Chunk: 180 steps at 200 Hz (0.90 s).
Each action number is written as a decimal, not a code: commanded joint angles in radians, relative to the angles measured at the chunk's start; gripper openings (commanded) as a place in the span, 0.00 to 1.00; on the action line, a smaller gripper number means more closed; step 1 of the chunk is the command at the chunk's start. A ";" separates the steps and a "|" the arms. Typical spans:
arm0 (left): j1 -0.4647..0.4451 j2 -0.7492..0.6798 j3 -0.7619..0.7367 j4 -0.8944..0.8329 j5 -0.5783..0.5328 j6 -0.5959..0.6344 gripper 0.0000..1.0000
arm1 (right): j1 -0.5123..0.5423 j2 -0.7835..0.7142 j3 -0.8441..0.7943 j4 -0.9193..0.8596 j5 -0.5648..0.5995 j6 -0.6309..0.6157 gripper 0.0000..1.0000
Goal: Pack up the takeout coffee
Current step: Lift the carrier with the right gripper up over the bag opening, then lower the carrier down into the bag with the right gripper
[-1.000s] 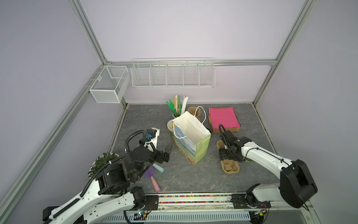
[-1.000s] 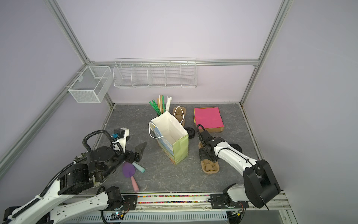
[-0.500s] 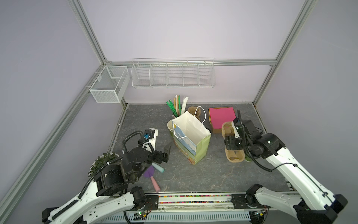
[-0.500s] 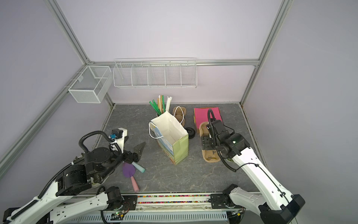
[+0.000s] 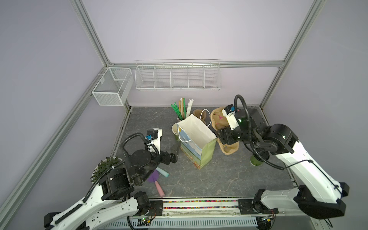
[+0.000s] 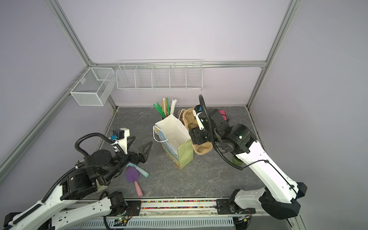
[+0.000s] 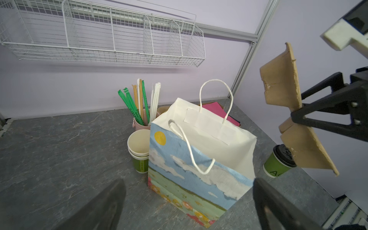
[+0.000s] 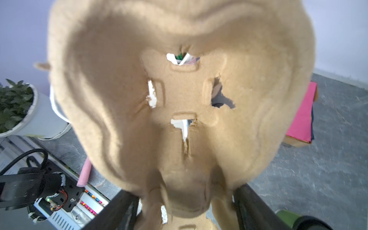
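Note:
The takeout coffee (image 7: 278,162), a green cup with a black lid, stands on the table right of the paper bag (image 5: 197,143) (image 6: 175,139) (image 7: 199,159). In both top views my right arm half covers the coffee (image 5: 255,160) (image 6: 237,161). My right gripper (image 5: 225,137) (image 6: 197,137) (image 8: 185,199) is shut on a brown pulp cup carrier (image 5: 219,119) (image 6: 189,121) (image 7: 282,79) (image 8: 179,89). It holds the carrier on edge in the air beside the bag's right rim. My left gripper (image 5: 169,147) (image 6: 139,144) (image 7: 187,209) is open and empty, in the air on the bag's left side.
A stack of lidless green cups (image 7: 139,153) and a cup of straws (image 7: 141,107) stand behind the bag. Pink napkins (image 8: 302,115) lie at the back right. A potted plant (image 5: 105,165) and a purple scoop (image 5: 154,177) sit near my left arm. Wire baskets (image 5: 177,77) hang on the wall.
My right gripper has lifted the cup carrier off the table and swung it up, on edge, toward the bag. The left gripper has barely moved.

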 commanded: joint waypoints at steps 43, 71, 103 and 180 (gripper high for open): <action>0.005 0.033 0.106 -0.044 -0.077 0.070 0.99 | 0.044 0.230 0.250 0.030 -0.054 -0.142 0.73; 0.005 -0.102 0.065 -0.056 -0.267 0.133 0.99 | 0.043 0.351 0.397 0.009 -0.057 -0.173 0.73; 0.005 -0.283 -0.069 0.033 -0.424 0.158 1.00 | 0.044 0.490 0.544 -0.037 -0.065 -0.193 0.74; 0.005 -0.368 -0.149 0.079 -0.502 0.186 0.99 | 0.036 0.599 0.517 -0.062 -0.016 -0.214 0.74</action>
